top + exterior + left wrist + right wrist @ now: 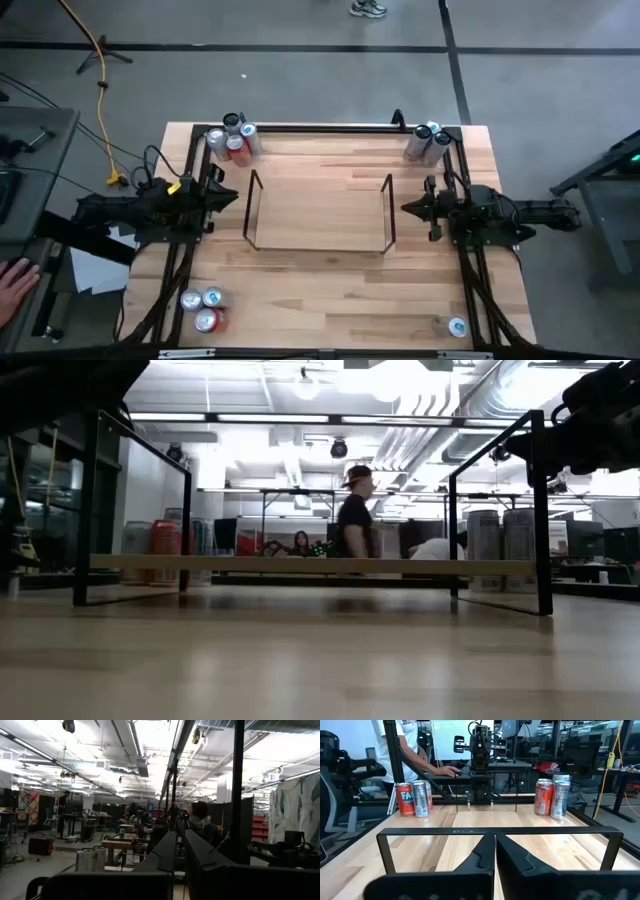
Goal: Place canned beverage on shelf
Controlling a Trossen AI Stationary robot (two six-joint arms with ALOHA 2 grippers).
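The shelf (318, 215), a low wooden board between two upright black end frames, stands empty on the middle of the wooden table; it also shows in the low view (310, 565) and the right wrist view (500, 832). Cans stand upright in groups at the far left (232, 140), far right (425, 143) and near left (203, 308); one can (457, 326) stands at the near right. My left gripper (232, 193) is shut and empty, left of the shelf. My right gripper (407, 208) is shut and empty, right of the shelf.
A larger black rail frame (320, 128) runs along the table's edges. A person's hand (12, 285) rests off the table at the near left. People (355, 515) are in the room behind the table. Bare wood lies between the shelf and the near edge.
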